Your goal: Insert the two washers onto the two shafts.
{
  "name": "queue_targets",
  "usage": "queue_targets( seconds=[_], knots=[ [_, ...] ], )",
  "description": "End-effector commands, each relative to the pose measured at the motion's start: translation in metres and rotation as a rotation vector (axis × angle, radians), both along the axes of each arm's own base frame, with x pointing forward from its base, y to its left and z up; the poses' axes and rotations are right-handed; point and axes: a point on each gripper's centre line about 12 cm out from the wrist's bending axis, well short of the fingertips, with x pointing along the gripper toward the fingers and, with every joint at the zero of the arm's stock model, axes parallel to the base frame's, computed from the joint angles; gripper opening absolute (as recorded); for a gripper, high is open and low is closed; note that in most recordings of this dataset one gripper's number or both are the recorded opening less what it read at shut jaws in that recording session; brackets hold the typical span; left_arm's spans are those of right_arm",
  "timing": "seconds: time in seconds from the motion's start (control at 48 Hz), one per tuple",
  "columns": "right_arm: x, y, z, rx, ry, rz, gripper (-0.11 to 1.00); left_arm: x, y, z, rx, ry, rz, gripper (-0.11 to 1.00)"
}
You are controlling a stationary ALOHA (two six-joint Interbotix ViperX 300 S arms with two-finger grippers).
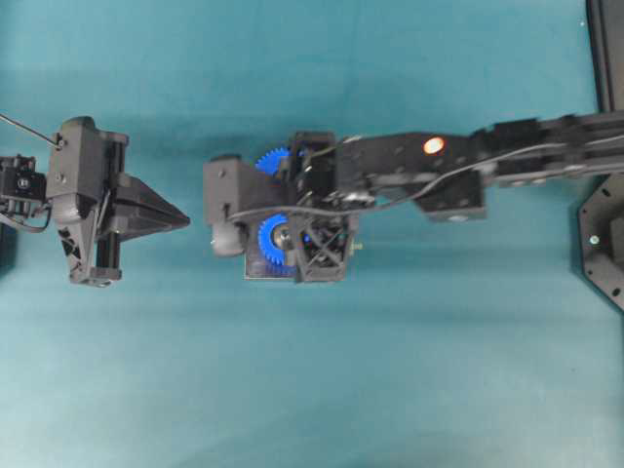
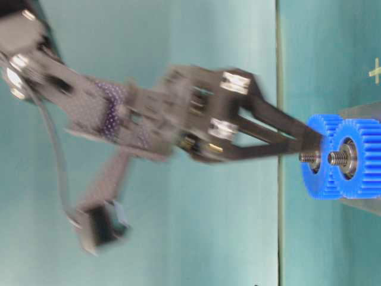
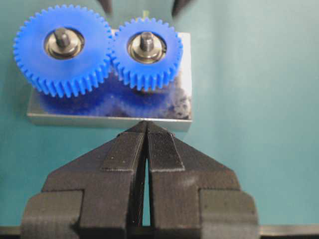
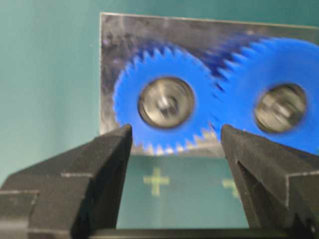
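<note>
Hovering with jaws wide and empty, right gripper [image 4: 172, 164] just above the smaller gear; washer [image 4: 166, 103] apparently seated on shaft [image 3: 146, 41] beneath. Left gripper [image 3: 145, 144] closed, well apart. Risk: fingertips snagging gear teeth on retreat, dislodging washer.

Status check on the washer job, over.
Right gripper open over the smaller gear, holding nothing. Left gripper shut, parked short of the plate. Washer ringing that gear's shaft. Nothing obstructing.

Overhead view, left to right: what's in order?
Left gripper, shut → bare teal table → right gripper over the blue gears on their metal block → right arm running off to the right edge.
</note>
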Motion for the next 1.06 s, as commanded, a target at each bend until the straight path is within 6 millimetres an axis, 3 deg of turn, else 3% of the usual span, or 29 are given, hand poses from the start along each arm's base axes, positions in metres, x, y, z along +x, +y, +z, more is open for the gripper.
queue_targets(
  seconds=[0.0, 0.333, 1.042],
  knots=[
    [-0.007, -0.001, 0.029, 0.002, -0.064, -0.009, 0.75, 0.003, -0.001, 0.006, 0.005, -0.025, -0.006, 0.0],
    [-0.04, -0.007, 0.052, 0.003, -0.167, -0.023, 0.45, 0.003, -0.001, 0.008, 0.028, -0.033, -0.018, 0.0],
    [-0.129, -0.015, 0.061, 0.046, -0.42, -0.136, 0.1, -0.006, 0.0, 0.021, 0.07, -0.091, -0.037, 0.0]
  ],
)
